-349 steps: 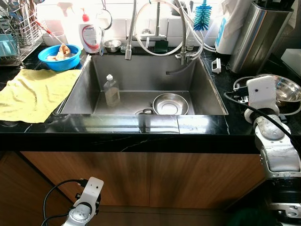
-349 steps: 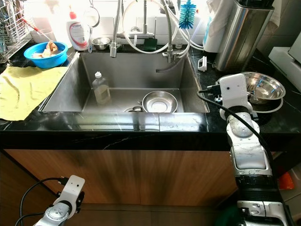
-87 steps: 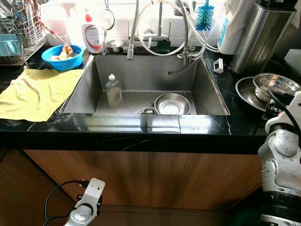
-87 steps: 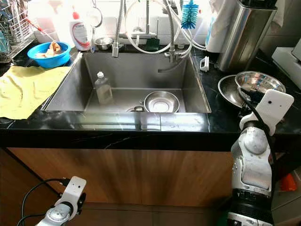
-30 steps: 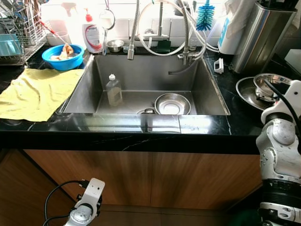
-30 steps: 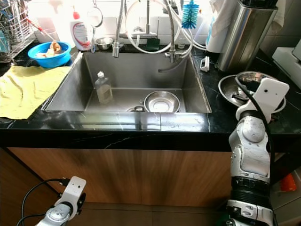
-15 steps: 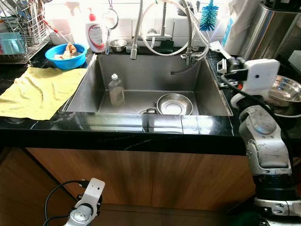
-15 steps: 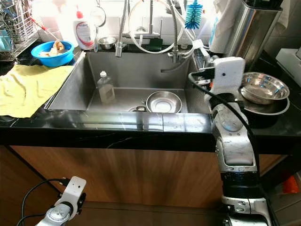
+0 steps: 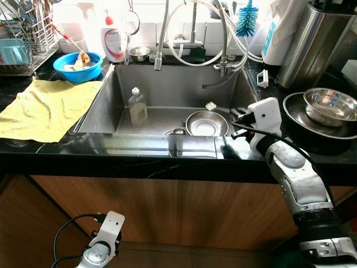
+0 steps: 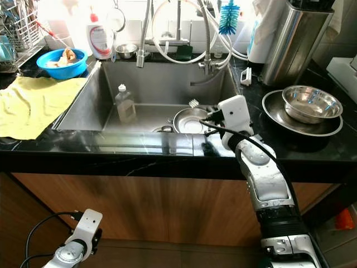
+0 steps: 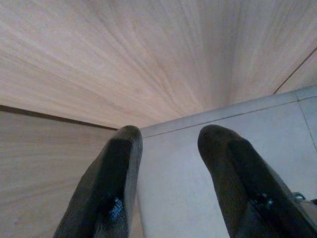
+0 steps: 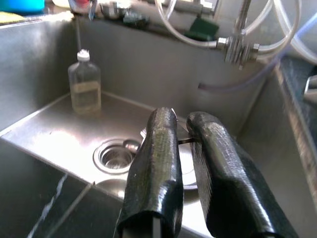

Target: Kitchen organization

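My right gripper [image 9: 236,115] reaches over the sink's [image 9: 167,84] front right corner and is shut on a fork's thin handle. The fork's shiny tines stick out to the left, just above a steel bowl [image 9: 205,123] lying on the sink floor. In the right wrist view the black fingers [image 12: 161,148] press together on the thin handle above that bowl. A clear bottle [image 9: 137,106] stands upright in the sink on the left. My left gripper [image 11: 168,144] hangs low beside the wooden cabinet, fingers apart and empty.
Stacked steel bowls [image 9: 329,106] rest on the right counter before a tall steel canister [image 9: 312,39]. A yellow cloth [image 9: 44,106], a blue bowl [image 9: 78,64], a dish rack [image 9: 22,39] and a detergent bottle [image 9: 113,42] are to the left. Faucet hoses [image 9: 195,33] hang over the sink.
My right arm has swung from above the right counter down and left to the sink's front right corner, bringing the fork over the bowl. The left arm has not moved.
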### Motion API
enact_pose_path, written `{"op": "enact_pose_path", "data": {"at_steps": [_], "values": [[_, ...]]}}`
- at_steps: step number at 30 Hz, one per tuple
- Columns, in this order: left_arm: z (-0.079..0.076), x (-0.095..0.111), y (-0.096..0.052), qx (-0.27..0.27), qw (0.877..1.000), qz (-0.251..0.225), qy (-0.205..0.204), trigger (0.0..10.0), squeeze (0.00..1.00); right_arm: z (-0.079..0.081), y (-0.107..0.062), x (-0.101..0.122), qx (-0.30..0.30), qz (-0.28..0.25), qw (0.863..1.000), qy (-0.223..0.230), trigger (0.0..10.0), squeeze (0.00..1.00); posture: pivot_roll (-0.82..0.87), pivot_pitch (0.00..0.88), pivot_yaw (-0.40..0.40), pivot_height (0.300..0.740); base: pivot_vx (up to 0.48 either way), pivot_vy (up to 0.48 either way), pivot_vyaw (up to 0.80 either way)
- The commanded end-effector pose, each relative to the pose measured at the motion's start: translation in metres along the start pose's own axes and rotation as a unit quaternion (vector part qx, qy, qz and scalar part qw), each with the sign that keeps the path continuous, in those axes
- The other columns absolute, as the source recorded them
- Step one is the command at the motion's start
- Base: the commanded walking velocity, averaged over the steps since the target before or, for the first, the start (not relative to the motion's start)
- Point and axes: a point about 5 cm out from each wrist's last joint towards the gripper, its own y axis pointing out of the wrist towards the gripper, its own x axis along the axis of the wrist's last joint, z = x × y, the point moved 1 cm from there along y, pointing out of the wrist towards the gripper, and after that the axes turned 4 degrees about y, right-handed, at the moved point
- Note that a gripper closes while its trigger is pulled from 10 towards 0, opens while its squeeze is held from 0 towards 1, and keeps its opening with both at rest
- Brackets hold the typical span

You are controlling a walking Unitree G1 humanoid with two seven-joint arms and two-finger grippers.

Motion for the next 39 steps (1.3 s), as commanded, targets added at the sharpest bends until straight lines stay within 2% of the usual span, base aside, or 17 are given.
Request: {"op": "enact_pose_path", "data": {"at_steps": [1, 4, 5, 11, 12, 13, 14, 15, 28, 29, 30, 31, 39], "values": [[0.000, -0.007, -0.002, -0.001, 1.000, 0.015, 0.003, 10.0, 0.00, -0.008, 0.003, -0.003, -0.023, 0.010, 0.999, 0.021, 10.0, 0.00, -0.04, 0.000, 0.009, 0.740, 0.000, 0.000, 0.00], [0.000, -0.007, -0.002, -0.001, 1.000, 0.015, 0.003, 10.0, 0.00, -0.018, 0.003, -0.011, -0.055, 0.030, 0.997, 0.041, 10.0, 0.00, -0.03, 0.000, 0.009, 0.740, 0.000, 0.000, 0.00], [0.000, -0.007, -0.002, 0.000, 1.000, 0.015, 0.004, 10.0, 0.00, -0.025, 0.003, -0.015, -0.081, 0.041, 0.995, 0.049, 10.0, 0.00, -0.03, 0.000, 0.009, 0.740, 0.000, 0.000, 0.00], [0.000, -0.007, -0.002, 0.000, 1.000, 0.014, 0.005, 10.0, 0.00, -0.039, 0.002, -0.014, -0.121, 0.034, 0.989, 0.074, 10.0, 0.00, -0.03, 0.000, 0.010, 0.740, 0.000, 0.000, 0.00], [0.000, -0.007, -0.001, 0.000, 1.000, 0.014, 0.006, 10.0, 0.00, -0.040, 0.002, -0.014, -0.126, 0.032, 0.988, 0.079, 10.0, 0.40, -0.03, 0.000, 0.010, 0.740, 0.000, 0.000, 0.00], [0.001, -0.007, -0.001, -0.001, 1.000, 0.014, 0.006, 10.0, 0.00, -0.041, 0.002, -0.013, -0.127, 0.031, 0.988, 0.081, 10.0, 0.74, -0.03, 0.000, 0.010, 0.740, 0.000, 0.000, 0.00], [0.001, -0.007, -0.001, -0.001, 1.000, 0.013, 0.006, 10.0, 0.00, -0.041, 0.003, -0.013, -0.128, 0.029, 0.988, 0.084, 10.0, 0.93, -0.03, 0.000, 0.010, 0.740, 0.000, 0.000, 0.00], [0.001, -0.006, -0.001, -0.001, 1.000, 0.013, 0.006, 10.0, 0.00, -0.041, 0.003, -0.013, -0.129, 0.028, 0.988, 0.086, 10.0, 1.00, -0.03, 0.000, 0.010, 0.740, 0.000, 0.000, 0.00], [0.001, -0.005, -0.001, -0.001, 1.000, 0.012, 0.008, 10.0, 0.00, -0.041, 0.004, -0.010, -0.144, 0.021, 0.986, 0.080, 10.0, 1.00, -0.03, 0.000, 0.010, 0.740, 0.000, 0.000, 0.00], [0.001, -0.005, -0.001, -0.001, 1.000, 0.012, 0.008, 10.0, 0.00, -0.042, 0.004, -0.008, -0.148, 0.019, 0.986, 0.070, 10.0, 0.85, -0.03, 0.000, 0.009, 0.740, 0.000, 0.000, 0.00], [0.001, -0.005, -0.001, -0.001, 1.000, 0.011, 0.007, 10.0, 0.00, -0.042, 0.003, -0.006, -0.151, 0.018, 0.986, 0.062, 10.0, 0.85, -0.03, 0.000, 0.009, 0.740, 0.000, 0.000, 0.00], [0.001, -0.005, -0.001, -0.001, 1.000, 0.011, 0.007, 10.0, 0.00, -0.044, 0.002, -0.003, -0.158, 0.015, 0.986, 0.051, 10.0, 0.00, -0.03, 0.000, 0.009, 0.740, 0.000, 0.000, 0.00], [0.000, -0.006, -0.001, 0.000, 1.000, 0.014, 0.005, 10.0, 0.00, -0.060, -0.007, 0.030, -0.205, -0.041, 0.977, 0.033, 10.0, 0.00, -0.04, 0.000, 0.011, 0.740, 0.000, 0.000, 0.00]]}}
